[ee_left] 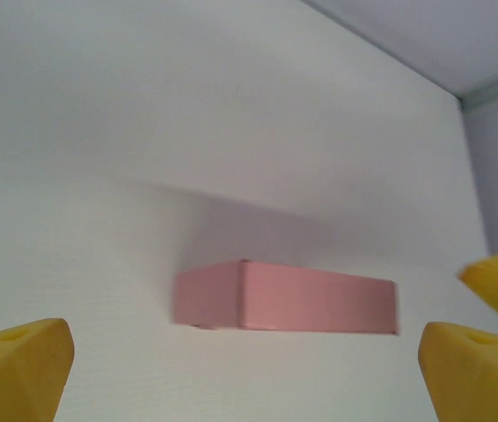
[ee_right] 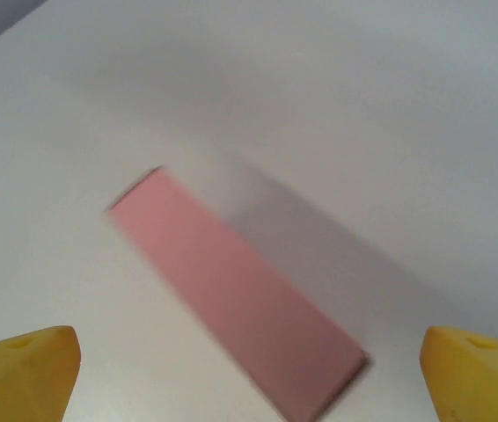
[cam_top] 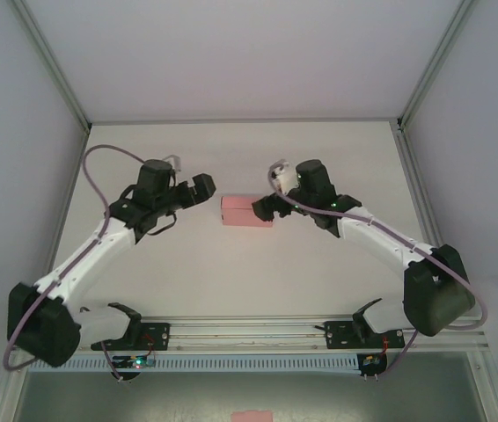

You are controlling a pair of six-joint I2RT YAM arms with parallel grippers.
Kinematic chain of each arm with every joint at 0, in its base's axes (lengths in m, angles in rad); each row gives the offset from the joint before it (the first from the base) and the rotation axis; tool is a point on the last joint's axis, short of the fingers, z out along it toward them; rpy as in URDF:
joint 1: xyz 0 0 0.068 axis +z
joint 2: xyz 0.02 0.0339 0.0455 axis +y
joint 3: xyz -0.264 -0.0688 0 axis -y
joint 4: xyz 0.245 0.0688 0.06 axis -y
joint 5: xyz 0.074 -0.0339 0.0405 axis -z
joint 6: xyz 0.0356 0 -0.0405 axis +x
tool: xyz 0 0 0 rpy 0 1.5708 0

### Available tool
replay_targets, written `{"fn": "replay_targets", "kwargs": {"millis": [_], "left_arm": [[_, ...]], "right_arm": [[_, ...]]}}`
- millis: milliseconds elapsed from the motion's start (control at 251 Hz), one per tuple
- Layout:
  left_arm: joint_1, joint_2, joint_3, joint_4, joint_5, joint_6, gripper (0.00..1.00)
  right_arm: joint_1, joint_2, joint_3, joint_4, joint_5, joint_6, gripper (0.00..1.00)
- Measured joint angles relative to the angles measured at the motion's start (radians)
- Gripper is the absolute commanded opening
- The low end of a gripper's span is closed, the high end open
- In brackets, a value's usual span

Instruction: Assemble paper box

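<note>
The left arm [cam_top: 91, 251] reaches up from its base at the near edge and bends inward over the white bench [cam_top: 187, 264]. The left fingers [cam_top: 203, 186] point toward the box from near its left end, clear of it. From the left wrist they stand wide, one yellow tip [ee_left: 16, 365] in each lower corner, with nothing held between them.

The paper box [cam_top: 247, 212] lies closed near the middle of the bench, between the two arms. It is a small pink rectangular block resting flat. The left wrist view shows one short end and one long side of it [ee_left: 302, 299], with its shadow on the bench behind.

The right fingers [cam_top: 265, 207] hang at the box's right end; whether they touch it cannot be told from above. From the right wrist they are spread wide too [ee_right: 20, 369], and the box [ee_right: 240, 299] lies slantwise on the bench between them, ungripped. The right arm [cam_top: 381, 237] runs back to its base at the right.
</note>
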Motion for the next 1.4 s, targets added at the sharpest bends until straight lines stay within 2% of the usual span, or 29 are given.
{"fn": "replay_targets", "kwargs": {"millis": [84, 156, 251, 383, 471, 527, 595, 702, 746, 818, 1018, 1046, 1101, 1217, 1401], "left_arm": [[0.0, -0.088, -0.047, -0.063, -0.121, 0.008, 1.0], [0.0, -0.148, -0.101, -0.108, -0.185, 0.008, 1.0], [0.0, -0.208, -0.167, -0.163, -0.229, 0.007, 1.0], [0.0, -0.269, -0.211, -0.217, -0.269, 0.0, 1.0], [0.0, -0.296, -0.22, -0.229, -0.276, -0.005, 1.0], [0.0, -0.304, -0.225, -0.234, -0.277, -0.006, 1.0], [0.0, -0.306, -0.229, -0.24, -0.28, -0.012, 1.0], [0.0, -0.307, -0.242, -0.243, -0.286, -0.018, 1.0], [0.0, -0.309, -0.247, -0.246, -0.288, -0.02, 1.0], [0.0, -0.314, -0.253, -0.251, -0.295, -0.024, 1.0], [0.0, -0.331, -0.257, -0.255, -0.319, -0.031, 1.0], [0.0, -0.332, -0.259, -0.255, -0.322, -0.031, 1.0], [0.0, -0.332, -0.261, -0.255, -0.326, -0.031, 1.0], [0.0, -0.331, -0.261, -0.255, -0.332, -0.031, 1.0], [0.0, -0.306, -0.254, -0.255, -0.353, -0.025, 1.0]], "right_arm": [[0.058, 0.05, 0.104, -0.122, 0.0, -0.303, 0.98], [0.099, 0.11, 0.167, -0.192, 0.025, -0.488, 0.98], [0.121, 0.214, 0.235, -0.255, 0.06, -0.645, 0.98], [0.116, 0.355, 0.324, -0.306, 0.135, -0.756, 0.98], [0.117, 0.421, 0.37, -0.311, 0.191, -0.795, 0.84], [0.117, 0.45, 0.393, -0.314, 0.223, -0.81, 0.61], [0.127, 0.464, 0.402, -0.312, 0.26, -0.827, 0.42], [0.148, 0.443, 0.377, -0.27, 0.325, -0.837, 0.36], [0.163, 0.419, 0.339, -0.235, 0.362, -0.848, 0.31], [0.191, 0.369, 0.252, -0.169, 0.439, -0.86, 0.29], [0.307, 0.27, 0.033, 0.058, 0.706, -0.919, 0.4], [0.327, 0.267, 0.021, 0.071, 0.736, -0.915, 0.47], [0.36, 0.254, 0.002, 0.079, 0.768, -0.903, 0.73], [0.426, 0.193, -0.071, -0.014, 0.761, -0.845, 0.97], [0.491, 0.042, -0.13, -0.155, 0.743, -0.756, 0.98]]}}
